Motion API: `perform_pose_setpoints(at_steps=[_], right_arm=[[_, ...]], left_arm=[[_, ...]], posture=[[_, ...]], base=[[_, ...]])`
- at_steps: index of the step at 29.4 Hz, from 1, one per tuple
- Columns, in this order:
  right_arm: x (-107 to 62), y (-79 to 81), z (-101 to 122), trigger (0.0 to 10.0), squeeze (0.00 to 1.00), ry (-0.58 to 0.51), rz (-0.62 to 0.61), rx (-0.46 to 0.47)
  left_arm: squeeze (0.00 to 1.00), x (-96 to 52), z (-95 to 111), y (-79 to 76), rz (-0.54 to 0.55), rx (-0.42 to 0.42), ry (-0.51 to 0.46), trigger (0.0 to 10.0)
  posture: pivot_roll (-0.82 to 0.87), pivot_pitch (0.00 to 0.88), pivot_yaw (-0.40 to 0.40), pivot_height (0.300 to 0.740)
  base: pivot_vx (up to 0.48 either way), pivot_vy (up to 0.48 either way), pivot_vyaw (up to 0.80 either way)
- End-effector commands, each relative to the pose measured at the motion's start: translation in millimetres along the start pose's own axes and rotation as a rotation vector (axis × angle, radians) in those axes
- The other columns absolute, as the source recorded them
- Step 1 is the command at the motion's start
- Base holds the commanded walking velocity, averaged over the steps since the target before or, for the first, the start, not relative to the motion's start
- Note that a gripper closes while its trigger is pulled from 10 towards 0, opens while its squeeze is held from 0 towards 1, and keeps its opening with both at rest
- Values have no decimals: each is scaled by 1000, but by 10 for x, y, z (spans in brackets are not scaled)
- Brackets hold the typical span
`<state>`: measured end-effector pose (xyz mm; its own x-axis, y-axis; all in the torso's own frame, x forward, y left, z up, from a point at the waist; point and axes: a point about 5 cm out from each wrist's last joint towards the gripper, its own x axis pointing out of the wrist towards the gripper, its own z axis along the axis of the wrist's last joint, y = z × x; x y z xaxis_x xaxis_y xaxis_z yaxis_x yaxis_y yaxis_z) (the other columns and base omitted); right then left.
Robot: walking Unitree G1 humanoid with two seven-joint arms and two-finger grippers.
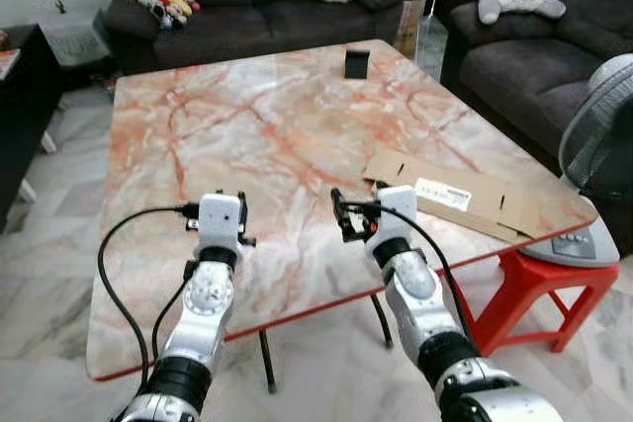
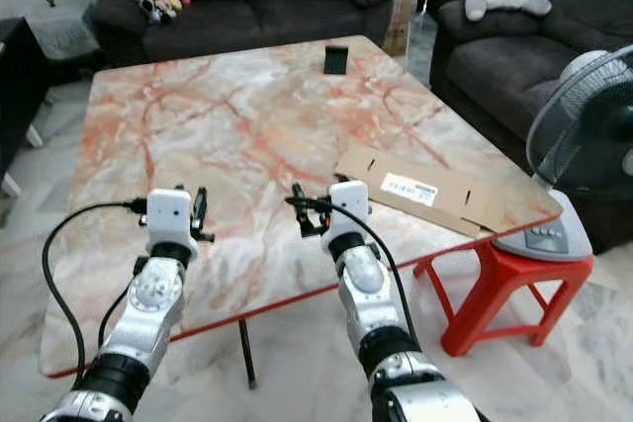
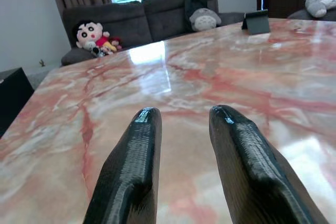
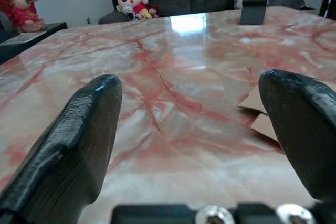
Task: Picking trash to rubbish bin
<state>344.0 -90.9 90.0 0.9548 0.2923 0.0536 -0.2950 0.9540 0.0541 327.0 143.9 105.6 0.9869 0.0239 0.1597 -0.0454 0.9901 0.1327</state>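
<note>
While both arms hang over the near edge of the big marble table (image 1: pixel 277 126), the job looks to be at its very start: nothing is held and the trash is untouched. The largest piece of trash is the flattened cardboard (image 1: pixel 457 198) with a white label, lying on the table's right side close to the edge, above a red stool (image 1: pixel 534 289) that carries the base of a fan (image 1: pixel 603 135). No rubbish bin can be made out around the table, so finding one is likely part of what remains.

The right gripper (image 1: pixel 345 216) sits low over the marble, well short of the cardboard and to its left; the right wrist view has its two black fingers (image 4: pixel 79 145) spread wide, with the cardboard's corner showing beside the far finger. The left gripper (image 1: pixel 240 212) hovers over bare marble near the front edge, its fingers (image 3: pixel 131 166) parted by a narrow gap and closed on nothing.

A small dark object (image 1: pixel 356 63) stands at the table's far edge; it is too small to say whether it is trash.

The next move probably calls for the whole robot to turn left with its arms held still, and only later get a finger under the cardboard's edge, and pinch the thin sheet.
</note>
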Motion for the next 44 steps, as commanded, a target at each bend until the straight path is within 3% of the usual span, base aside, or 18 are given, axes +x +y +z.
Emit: perform_pose_setpoints(at_steps=[1, 7, 22, 32, 38, 44], right_arm=[[32, 40, 50, 10000, 0, -20, 18, 4], [31, 38, 46, 10000, 0, -12, 13, -35], [20, 27, 22, 10000, 0, 0, 5, -30], [31, 23, 50, 10000, 0, -11, 10, -53], [32, 29, 36, 10000, 0, -4, -2, 0], [29, 29, 47, 10000, 0, -11, 9, -38]], left_arm=[[0, 7, -11, 47, 15, 0, 15, 10000], [0, 17, -5, 45, 16, -1, 17, 10000], [0, 33, 3, 18, -2, 3, 23, 10000], [0, 41, 12, 23, 6, 32, 21, 10000], [0, 49, 22, 40, 10, 29, 17, 10000], [0, 46, 21, 34, 10, 29, 18, 10000]], posture=[[57, 11, 18, 740], [58, 10, 19, 740], [57, 10, 20, 740], [58, 8, 20, 740], [58, 8, 20, 740], [57, 9, 18, 740]], base=[[0, 0, 0], [0, 0, 0], [0, 0, 757], [0, 0, 79], [0, -296, 526], [0, -309, 132]])
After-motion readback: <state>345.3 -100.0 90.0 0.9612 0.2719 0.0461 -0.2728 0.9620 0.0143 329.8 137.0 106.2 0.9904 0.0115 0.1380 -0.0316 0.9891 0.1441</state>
